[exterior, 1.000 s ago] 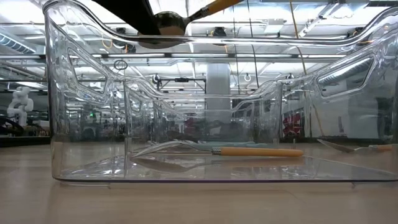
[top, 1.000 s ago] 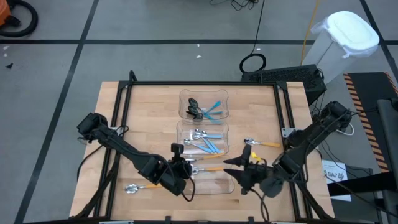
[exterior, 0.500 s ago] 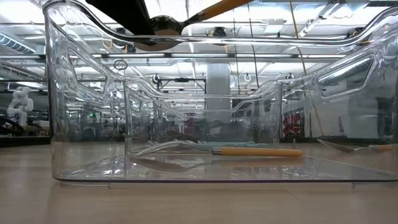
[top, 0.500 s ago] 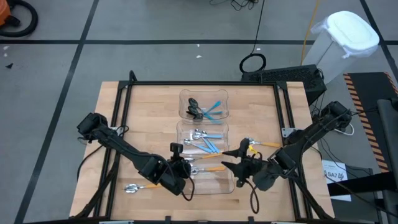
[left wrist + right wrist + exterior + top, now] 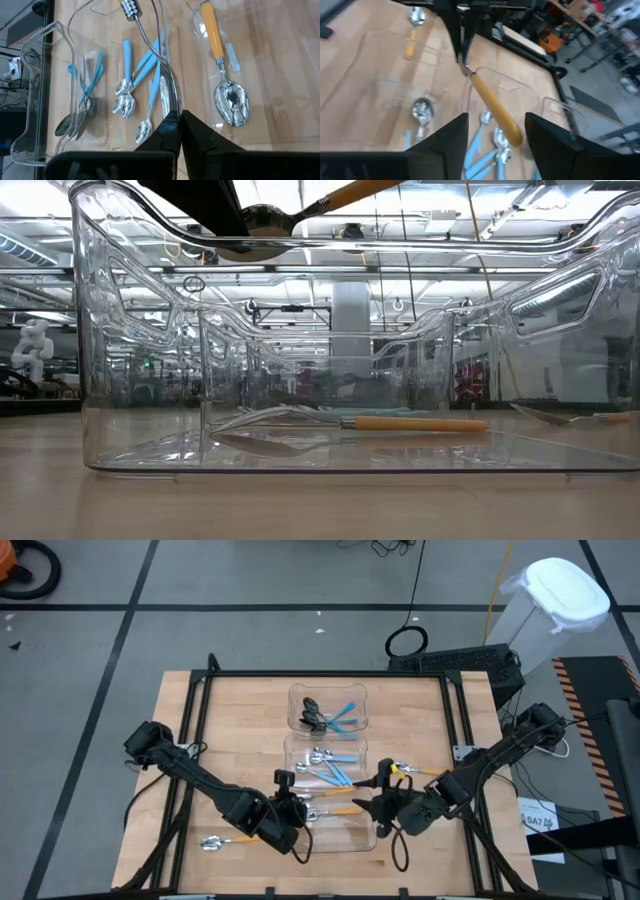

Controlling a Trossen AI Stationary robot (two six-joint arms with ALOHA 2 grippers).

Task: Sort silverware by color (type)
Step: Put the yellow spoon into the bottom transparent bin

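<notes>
My left gripper [image 5: 298, 810] hangs over the near clear bin [image 5: 90, 380], shut on an orange-handled spoon [image 5: 268, 220]. The spoon's handle [image 5: 492, 105] runs toward the table's right. My right gripper [image 5: 381, 802] is open at that bin's right side. In the right wrist view its fingers [image 5: 445, 145] stand on either side of the handle's free end, apart from it. Another orange-handled spoon [image 5: 410, 423] lies flat on the near bin's floor. Silver spoons with blue handles [image 5: 330, 765] lie in the middle bin. Dark spoons with blue handles [image 5: 325, 715] lie in the far bin. My left gripper [image 5: 457, 30] holds the spoon at its bowl end, by the neck [image 5: 466, 67], pinched between the two fingers from above. The spoon is lifted clear above the bin's rim, its bowl [image 5: 262, 222] low and its handle slanting up toward the table's right.
Two orange-handled spoons lie loose on the table, one right of the bins [image 5: 418, 772] and one near the left near corner [image 5: 215, 841]. The three bins stand in a row down the table's middle. A black frame [image 5: 200, 700] edges the table.
My right gripper has moved toward the table's left and a little toward its far edge. It has closed in on the free end of the spoon's handle and stayed open. My left gripper has kept the spoon over the near bin.
</notes>
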